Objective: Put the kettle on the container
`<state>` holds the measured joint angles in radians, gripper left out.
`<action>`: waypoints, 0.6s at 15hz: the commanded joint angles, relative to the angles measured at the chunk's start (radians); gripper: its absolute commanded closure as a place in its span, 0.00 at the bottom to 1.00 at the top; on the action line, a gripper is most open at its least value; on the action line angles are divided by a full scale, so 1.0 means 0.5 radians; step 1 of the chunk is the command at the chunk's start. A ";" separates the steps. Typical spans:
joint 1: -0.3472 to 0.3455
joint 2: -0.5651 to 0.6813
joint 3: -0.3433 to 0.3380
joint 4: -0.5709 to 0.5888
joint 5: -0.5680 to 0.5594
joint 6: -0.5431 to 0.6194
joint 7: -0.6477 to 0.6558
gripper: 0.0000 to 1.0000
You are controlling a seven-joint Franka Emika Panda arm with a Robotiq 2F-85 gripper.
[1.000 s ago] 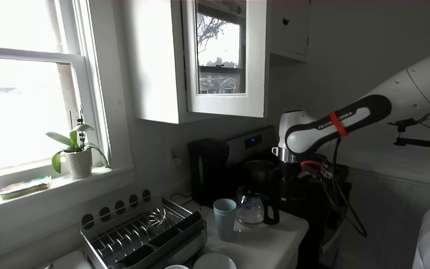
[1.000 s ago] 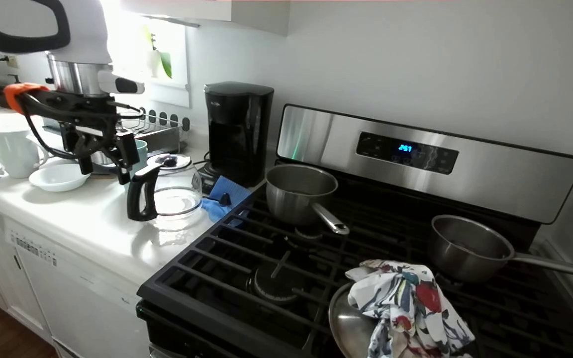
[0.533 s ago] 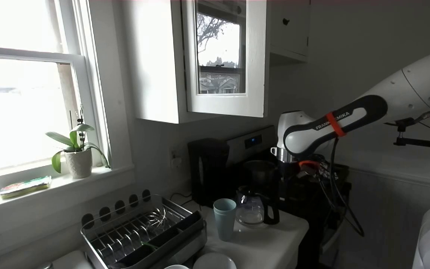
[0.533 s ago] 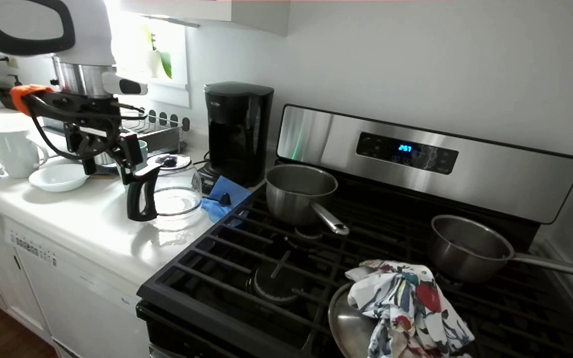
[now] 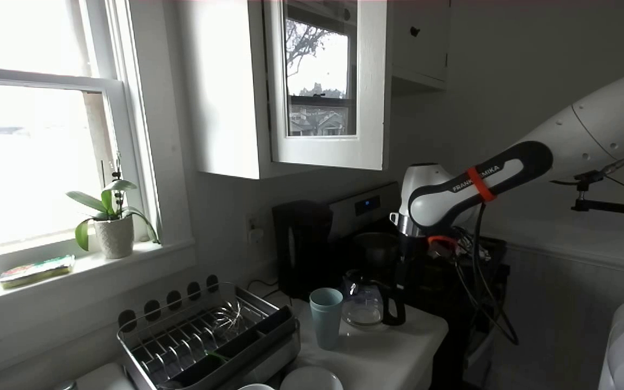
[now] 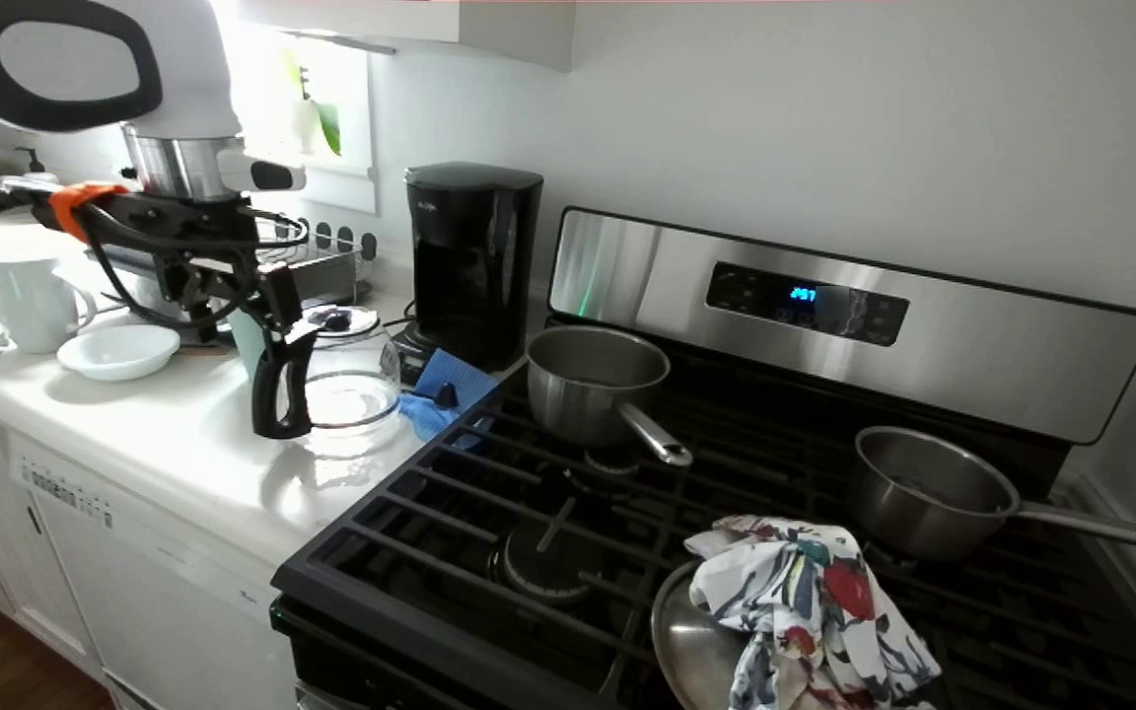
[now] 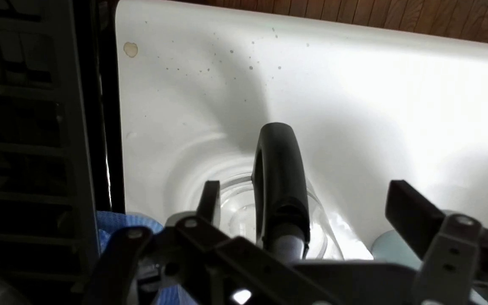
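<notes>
My gripper (image 7: pixel 303 192) spread wide at the kettle (image 6: pixel 346 390)

Through my wrist view I have the two fingers (image 7: pixel 411 216) set far apart, and the kettle's black handle (image 7: pixel 284 173) shows between them, closer to one. I can't tell from here whether either touches it. The kettle, a clear glass pot, stands upright on the white counter (image 7: pixel 163 118) near the edge along the stove (image 6: pixel 371 611), its handle toward the front edge. Near it, on the side away from the stove, I see the pale blue-green cup (image 5: pixel 326 319) upright. A blue cloth (image 6: pixel 460 385) lies at the stove-side edge, farther back than the handle; past that, the black coffee maker (image 6: pixel 474 256) stands toward the back edge. Farther along the counter I get the dish rack (image 5: pixel 277 346). Over on the stove, a steel saucepan (image 6: pixel 578 399) sits at the back corner next to the counter, and a second saucepan (image 6: pixel 923 513) toward the opposite back corner.
</notes>
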<state>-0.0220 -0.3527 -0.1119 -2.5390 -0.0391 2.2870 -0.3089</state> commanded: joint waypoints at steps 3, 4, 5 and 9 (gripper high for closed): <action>0.016 0.124 -0.007 0.000 0.081 0.180 -0.009 0.00; 0.024 0.142 -0.014 0.005 0.100 0.190 -0.036 0.00; 0.028 0.160 -0.019 0.009 0.119 0.208 -0.051 0.00; 0.038 0.205 -0.025 0.011 0.187 0.288 -0.103 0.00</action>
<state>-0.0190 -0.2708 -0.1119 -2.5383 0.0101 2.3914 -0.3213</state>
